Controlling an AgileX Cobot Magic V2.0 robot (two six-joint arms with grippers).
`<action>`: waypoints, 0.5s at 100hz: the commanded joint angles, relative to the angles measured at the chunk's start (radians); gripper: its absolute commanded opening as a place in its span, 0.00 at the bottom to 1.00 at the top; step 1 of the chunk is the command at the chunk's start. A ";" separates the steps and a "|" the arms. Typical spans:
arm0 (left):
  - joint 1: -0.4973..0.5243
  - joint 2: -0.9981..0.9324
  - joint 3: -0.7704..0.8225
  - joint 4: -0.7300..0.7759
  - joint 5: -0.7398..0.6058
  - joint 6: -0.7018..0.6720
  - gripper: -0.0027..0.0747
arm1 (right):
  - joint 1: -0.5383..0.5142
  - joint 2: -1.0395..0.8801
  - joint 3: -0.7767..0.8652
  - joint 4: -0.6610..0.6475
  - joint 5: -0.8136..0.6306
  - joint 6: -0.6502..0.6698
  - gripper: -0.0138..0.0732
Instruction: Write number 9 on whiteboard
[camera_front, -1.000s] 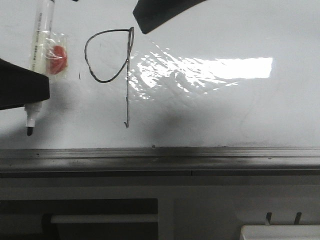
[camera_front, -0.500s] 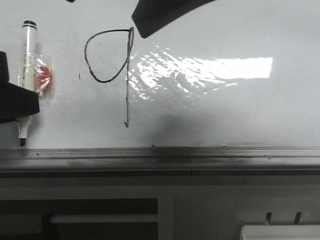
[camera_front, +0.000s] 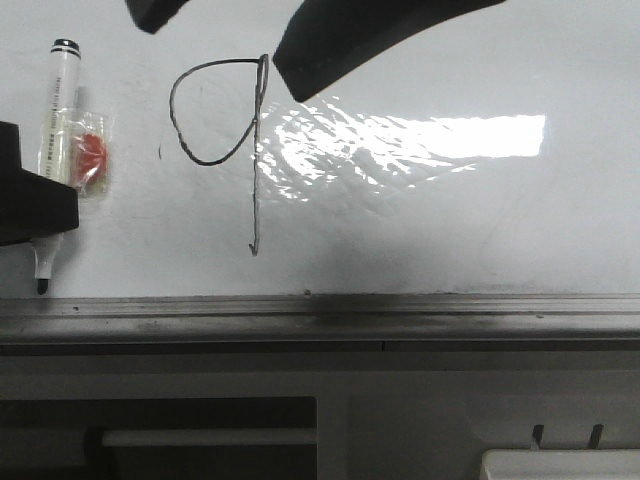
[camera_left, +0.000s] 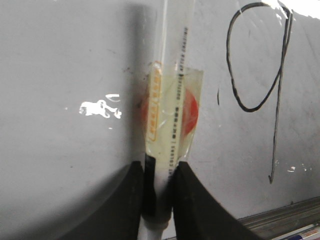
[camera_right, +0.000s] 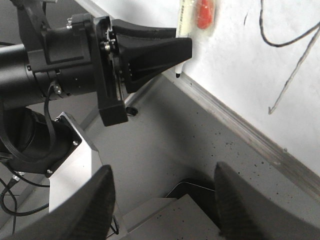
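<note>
The left gripper (camera_left: 159, 192) is closed on a marker (camera_front: 57, 130), its two dark fingers (camera_left: 127, 200) pinching the barrel near the writing end, so that the tip points toward the grey edge rail (camera_front: 320, 312) and the capped end points away from it. A clear wrapper with a red patch (camera_front: 88, 152) is stuck around the barrel just beyond the fingers. In the right wrist view the tip appears to stand just off the whiteboard (camera_front: 450, 220); whether it touches cannot be told. This low grip likely serves control of the tip.

The number 9 (camera_front: 225, 140) lies on the board to the marker's side, near but apart from it: a rounded loop joined to a long straight tail that ends short of the rail. A tiny tick mark (camera_front: 159, 152) sits between the marker and the loop. The figure reads as complete, so the pen is judged to be parked clear of the ink.

The right gripper (camera_right: 162, 210) holds nothing; its fingers stand wide apart, kept aside from the writing.
</note>
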 joint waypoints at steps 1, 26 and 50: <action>0.001 -0.004 -0.026 0.005 -0.074 -0.005 0.25 | 0.001 -0.029 -0.033 0.028 -0.042 -0.008 0.60; 0.001 -0.004 -0.026 -0.001 -0.089 -0.007 0.49 | 0.001 -0.029 -0.033 0.026 -0.042 -0.008 0.60; 0.001 -0.071 -0.026 0.009 -0.085 -0.014 0.49 | 0.001 -0.029 -0.031 -0.065 -0.078 -0.008 0.41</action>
